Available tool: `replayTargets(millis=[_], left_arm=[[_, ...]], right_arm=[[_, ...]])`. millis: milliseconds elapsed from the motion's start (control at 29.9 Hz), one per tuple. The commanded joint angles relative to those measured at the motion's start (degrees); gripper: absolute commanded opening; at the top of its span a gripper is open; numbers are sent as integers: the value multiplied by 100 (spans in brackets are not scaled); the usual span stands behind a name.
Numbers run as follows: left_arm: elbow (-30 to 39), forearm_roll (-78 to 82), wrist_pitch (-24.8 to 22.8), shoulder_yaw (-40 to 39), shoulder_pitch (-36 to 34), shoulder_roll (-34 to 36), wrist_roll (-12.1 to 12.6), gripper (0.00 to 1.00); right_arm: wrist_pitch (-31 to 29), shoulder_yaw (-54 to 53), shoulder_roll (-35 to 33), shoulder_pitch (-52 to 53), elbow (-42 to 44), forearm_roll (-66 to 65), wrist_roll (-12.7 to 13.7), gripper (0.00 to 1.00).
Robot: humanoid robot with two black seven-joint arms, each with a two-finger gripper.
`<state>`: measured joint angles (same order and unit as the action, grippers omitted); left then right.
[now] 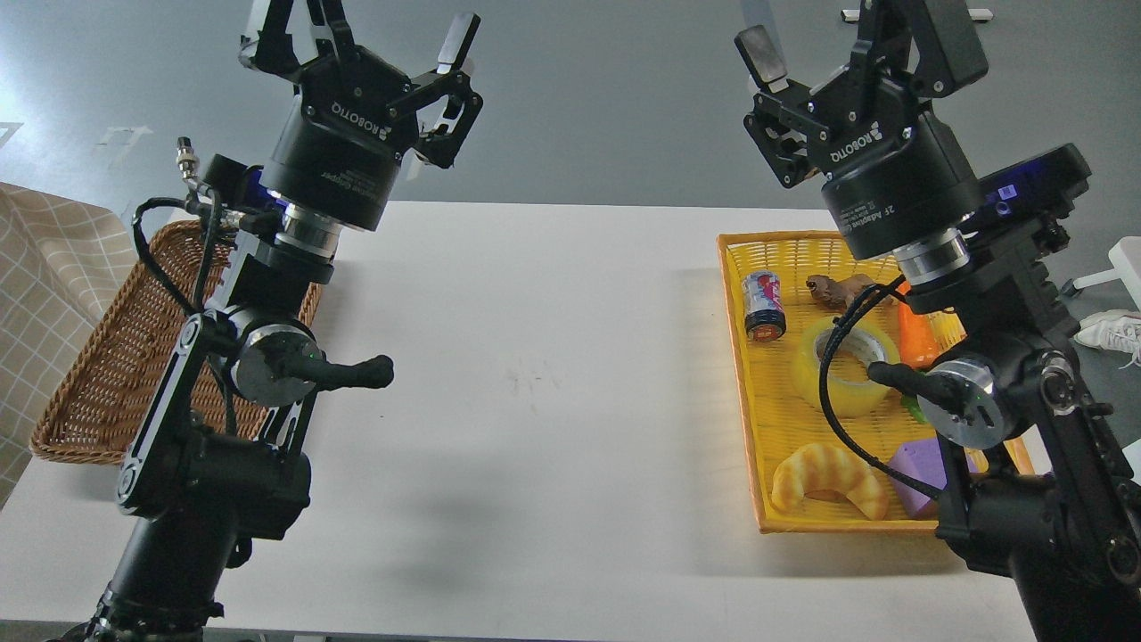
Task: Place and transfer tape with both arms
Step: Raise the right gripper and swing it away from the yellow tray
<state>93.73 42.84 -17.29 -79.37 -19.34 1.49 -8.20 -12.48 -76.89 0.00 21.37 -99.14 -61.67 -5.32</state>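
Both pincers point(374, 40) point(847, 45) splayed; glossy round tape point(847, 367) in yellow basket point(744, 357).

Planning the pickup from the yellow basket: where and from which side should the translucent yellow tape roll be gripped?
The translucent yellow tape roll lies flat, core hole facing up, so probably come from above with the right hand, one finger in the hole, one outside the wall. Its left side looks freest; a carrot crowds its right.
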Motion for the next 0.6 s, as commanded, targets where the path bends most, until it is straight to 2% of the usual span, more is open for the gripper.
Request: replayTargets(millis=[0, 568], left_arm=[[57, -65, 6, 0, -8, -34, 3, 98], [57, -74, -99, 35, 36, 62, 12, 98]], right_arm=[[0, -10, 0, 43, 0, -3, -13, 100], [18, -63, 0, 78, 9, -29, -4, 100]])
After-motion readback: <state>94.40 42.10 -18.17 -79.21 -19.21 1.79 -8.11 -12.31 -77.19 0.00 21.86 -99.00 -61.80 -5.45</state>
